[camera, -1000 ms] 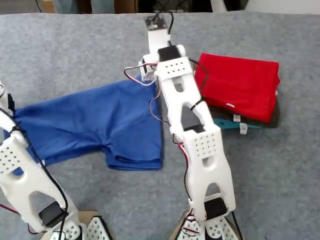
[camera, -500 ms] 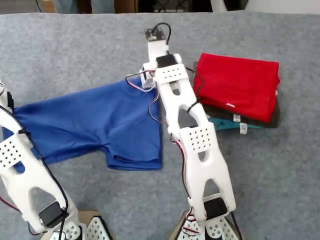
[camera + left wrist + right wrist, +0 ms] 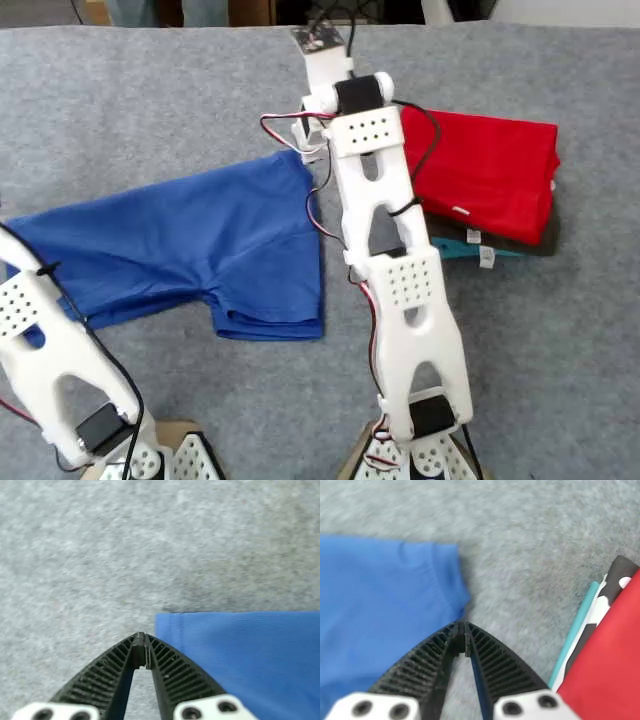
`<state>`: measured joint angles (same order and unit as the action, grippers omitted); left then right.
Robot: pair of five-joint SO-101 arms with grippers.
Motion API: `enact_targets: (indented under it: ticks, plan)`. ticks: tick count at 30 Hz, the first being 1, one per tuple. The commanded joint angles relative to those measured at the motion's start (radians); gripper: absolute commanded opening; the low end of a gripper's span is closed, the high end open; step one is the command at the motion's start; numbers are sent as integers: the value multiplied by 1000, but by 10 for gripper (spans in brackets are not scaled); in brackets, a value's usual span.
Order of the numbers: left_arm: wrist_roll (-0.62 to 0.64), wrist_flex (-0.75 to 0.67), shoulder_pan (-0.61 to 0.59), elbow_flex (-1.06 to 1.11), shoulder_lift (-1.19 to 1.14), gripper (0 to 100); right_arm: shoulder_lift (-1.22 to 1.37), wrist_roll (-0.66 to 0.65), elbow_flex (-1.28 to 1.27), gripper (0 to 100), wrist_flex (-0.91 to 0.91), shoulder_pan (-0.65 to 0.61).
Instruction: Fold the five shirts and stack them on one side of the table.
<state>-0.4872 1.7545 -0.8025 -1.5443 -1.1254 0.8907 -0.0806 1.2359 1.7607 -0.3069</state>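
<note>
The blue shirt (image 3: 190, 250) lies spread on the grey table, its body and a sleeve reaching the left edge of the high view. My right gripper (image 3: 302, 148) is at the shirt's far right corner, shut with blue cloth (image 3: 380, 610) running up to its tips (image 3: 460, 639). In the left wrist view my left gripper (image 3: 140, 650) is shut over bare table, with a flat corner of the blue shirt (image 3: 240, 660) just beside one finger and no cloth seen between the fingers. A folded red shirt (image 3: 480, 170) tops the stack at the right.
Under the red shirt (image 3: 615, 665) lie a dark shirt (image 3: 500, 238) and a teal one (image 3: 455, 250), with a black-and-white patterned edge (image 3: 615, 575) beside them. The left arm (image 3: 40, 340) stands at the near left. Grey table (image 3: 150, 100) is bare at the far left.
The right arm has moved slightly right. The left arm has shifted towards the near left.
</note>
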Motion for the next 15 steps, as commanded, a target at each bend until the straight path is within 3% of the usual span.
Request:
enact_targets:
  ticks: [1, 8, 15]
  plan:
    - [2, 8, -45, -50, 51, 29, -282, -95, -314, 15, 6, -84]
    - [3, 8, -128, -42, 94, 29, -679, -356, -875, 15, -109, -206]
    - [3, 8, -173, -41, 78, 29, -886, -563, -1348, 16, -322, -313]
